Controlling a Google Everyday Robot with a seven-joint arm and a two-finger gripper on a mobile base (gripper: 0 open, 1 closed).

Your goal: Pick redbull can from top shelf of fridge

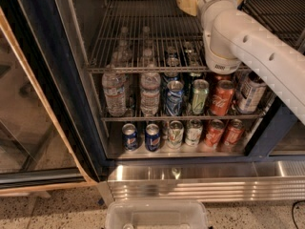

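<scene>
My gripper (187, 4) is at the top edge of the camera view, above the back of the top shelf (143, 37), a chrome wire rack inside the fridge (71, 80). The white arm (248, 42) reaches in from the right and covers the right part of that rack. No redbull can shows; it is hidden or out of view. The visible part of the top shelf is bare wire.
Under the rack stand water bottles (114, 92), a blue can (174, 98), a green can (199, 97) and red cola cans (222, 98). Lower down are Pepsi cans (152, 136) and more cans. An open glass door (28, 128) is left, a ribbed steel panel (200, 187) and a plastic bin (157, 216) below.
</scene>
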